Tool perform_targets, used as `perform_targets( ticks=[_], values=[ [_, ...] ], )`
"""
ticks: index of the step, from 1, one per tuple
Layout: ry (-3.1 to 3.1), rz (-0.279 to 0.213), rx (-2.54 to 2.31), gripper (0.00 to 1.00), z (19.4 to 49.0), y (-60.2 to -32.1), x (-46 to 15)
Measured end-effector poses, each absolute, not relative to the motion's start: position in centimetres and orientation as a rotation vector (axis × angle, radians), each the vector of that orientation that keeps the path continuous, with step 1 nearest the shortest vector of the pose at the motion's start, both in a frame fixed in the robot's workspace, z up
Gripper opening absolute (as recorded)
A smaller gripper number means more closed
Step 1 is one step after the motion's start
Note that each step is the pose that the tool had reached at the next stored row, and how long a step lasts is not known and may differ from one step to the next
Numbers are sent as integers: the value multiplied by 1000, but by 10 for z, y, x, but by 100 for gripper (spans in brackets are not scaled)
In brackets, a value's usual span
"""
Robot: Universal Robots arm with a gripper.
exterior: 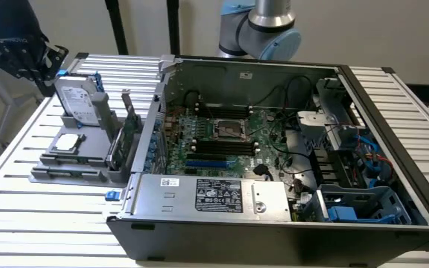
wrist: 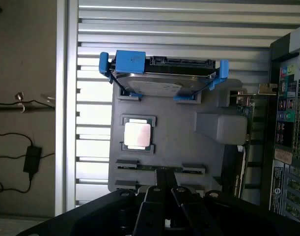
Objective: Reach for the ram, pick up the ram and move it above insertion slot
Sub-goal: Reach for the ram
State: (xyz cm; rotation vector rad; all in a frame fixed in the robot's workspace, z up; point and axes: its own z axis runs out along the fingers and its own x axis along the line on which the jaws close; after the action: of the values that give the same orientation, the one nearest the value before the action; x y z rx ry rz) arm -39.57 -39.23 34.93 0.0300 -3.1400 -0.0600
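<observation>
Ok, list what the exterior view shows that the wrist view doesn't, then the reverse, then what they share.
Exterior view: the processor socket, the blue-grey drive cage and the arm's joint.
Wrist view: a black adapter on its cable on the floor.
Both: the hard drive in blue rails, the processor chip, the grey holder, the shut gripper.
</observation>
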Motion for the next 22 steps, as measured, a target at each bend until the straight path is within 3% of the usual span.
perform_targets(
  ticks=[22],
  values=[
    [-3137, -60, 30, 11, 339, -450, -374]
  ],
)
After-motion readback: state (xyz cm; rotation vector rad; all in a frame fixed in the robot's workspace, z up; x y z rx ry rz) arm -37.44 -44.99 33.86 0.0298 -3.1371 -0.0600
